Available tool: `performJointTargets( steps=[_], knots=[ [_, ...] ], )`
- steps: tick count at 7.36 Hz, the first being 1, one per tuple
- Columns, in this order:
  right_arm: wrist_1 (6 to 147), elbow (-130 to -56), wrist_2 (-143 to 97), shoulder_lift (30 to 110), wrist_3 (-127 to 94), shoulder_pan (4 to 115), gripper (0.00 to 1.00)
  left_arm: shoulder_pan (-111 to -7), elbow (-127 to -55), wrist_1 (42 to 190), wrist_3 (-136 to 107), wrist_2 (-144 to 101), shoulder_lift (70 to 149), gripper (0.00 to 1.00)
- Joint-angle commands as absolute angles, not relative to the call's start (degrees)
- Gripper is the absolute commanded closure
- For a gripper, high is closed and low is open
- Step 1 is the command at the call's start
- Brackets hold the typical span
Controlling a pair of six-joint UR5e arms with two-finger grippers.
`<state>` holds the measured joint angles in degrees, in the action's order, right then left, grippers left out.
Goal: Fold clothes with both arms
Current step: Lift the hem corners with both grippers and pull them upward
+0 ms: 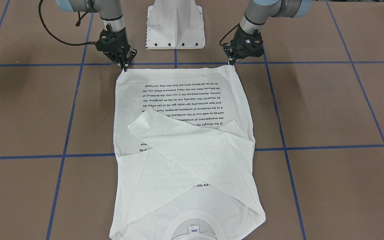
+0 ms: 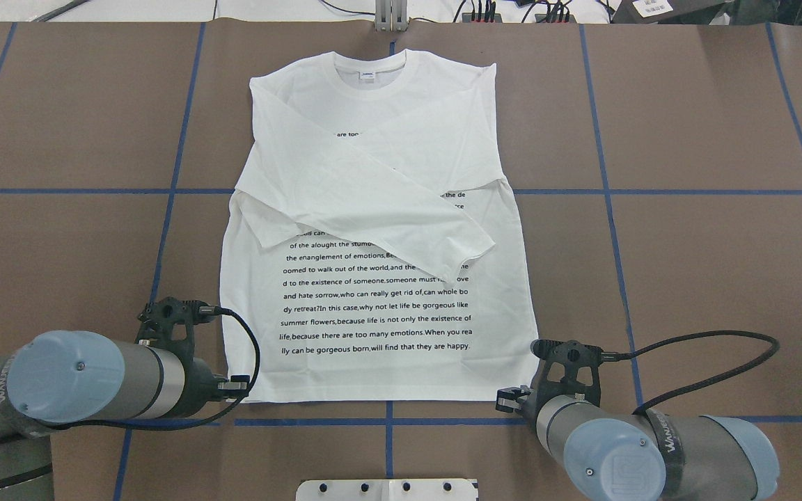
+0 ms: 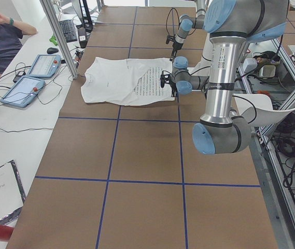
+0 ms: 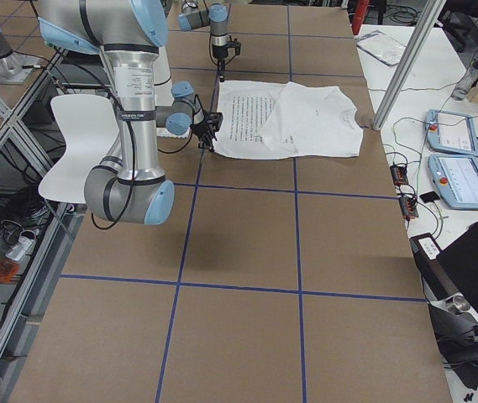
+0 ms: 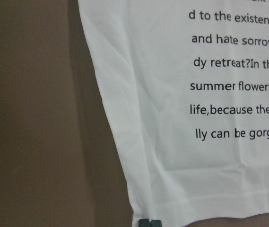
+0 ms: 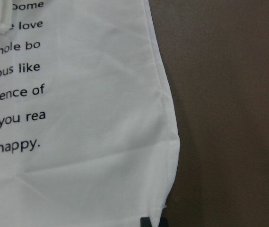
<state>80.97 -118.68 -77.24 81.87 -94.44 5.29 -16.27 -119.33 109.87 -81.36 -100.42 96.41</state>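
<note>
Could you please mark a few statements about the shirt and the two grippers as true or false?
1. The shirt lies print side up. True.
2. The sleeves are spread out sideways. False: they are folded across the chest.
3. The left gripper is at a hem corner. True.
4. The collar lies nearest the robot. False: it lies at the far end.
5. The right gripper is over the collar. False: it is at the other hem corner.

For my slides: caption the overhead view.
Left claw and right claw grip the hem corners of a white T-shirt with sleeves crossed over its print, on a brown table.
</note>
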Motion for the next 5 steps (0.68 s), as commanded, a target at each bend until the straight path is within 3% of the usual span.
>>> performJointTargets(
  steps=[1, 3, 5],
  knots=[
    [86.2, -126.3, -78.1, 83.3, -94.4, 5.9, 1.0, -16.4, -123.5, 109.2, -81.3, -104.7, 96.2, 1.0],
    [106.0, -143.7, -85.0, 82.6, -95.4, 3.4, 1.0, -16.3, -133.4, 101.0, -81.3, -108.7, 96.2, 1.0],
    [111.6, -150.3, -85.4, 81.0, -96.8, 1.8, 1.0, -17.0, -146.2, 84.8, -81.3, -114.9, 98.7, 1.0]
  ],
)
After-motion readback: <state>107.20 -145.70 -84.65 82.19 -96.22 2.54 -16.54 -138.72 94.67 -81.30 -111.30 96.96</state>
